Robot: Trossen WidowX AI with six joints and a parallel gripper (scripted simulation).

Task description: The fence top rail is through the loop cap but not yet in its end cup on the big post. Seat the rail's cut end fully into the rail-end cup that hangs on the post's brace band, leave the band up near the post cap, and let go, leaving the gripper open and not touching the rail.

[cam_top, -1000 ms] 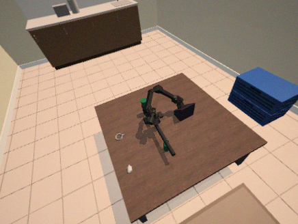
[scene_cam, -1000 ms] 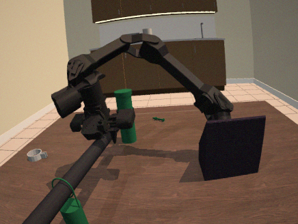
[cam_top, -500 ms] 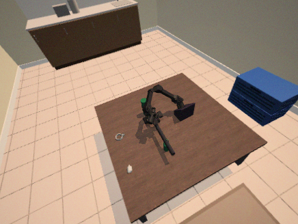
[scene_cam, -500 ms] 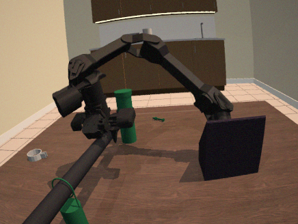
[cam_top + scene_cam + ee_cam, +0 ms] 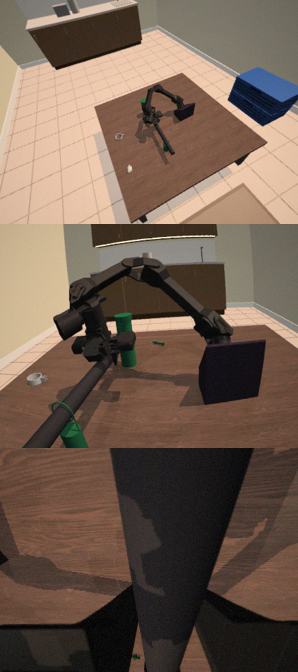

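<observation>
My gripper (image 5: 154,121) (image 5: 111,356) (image 5: 162,585) is shut on the dark rail (image 5: 163,136) (image 5: 79,393) (image 5: 177,523) near its far end. The rail slopes across the table, and its near part passes through the thin green loop on the small green post (image 5: 165,147) (image 5: 74,437). The big green post (image 5: 143,101) (image 5: 129,359) stands upright behind my gripper, its wider cap (image 5: 123,316) showing above. The brace band and rail-end cup cannot be made out; my gripper and arm cover part of the post. Whether the rail's far end touches the cup is hidden.
A dark block (image 5: 184,112) (image 5: 236,372) stands at the arm's base, right of the post. A grey ring with a tab (image 5: 34,382) lies at left. A small white piece (image 5: 129,169) and a small green piece (image 5: 158,343) (image 5: 135,657) lie on the table (image 5: 212,136).
</observation>
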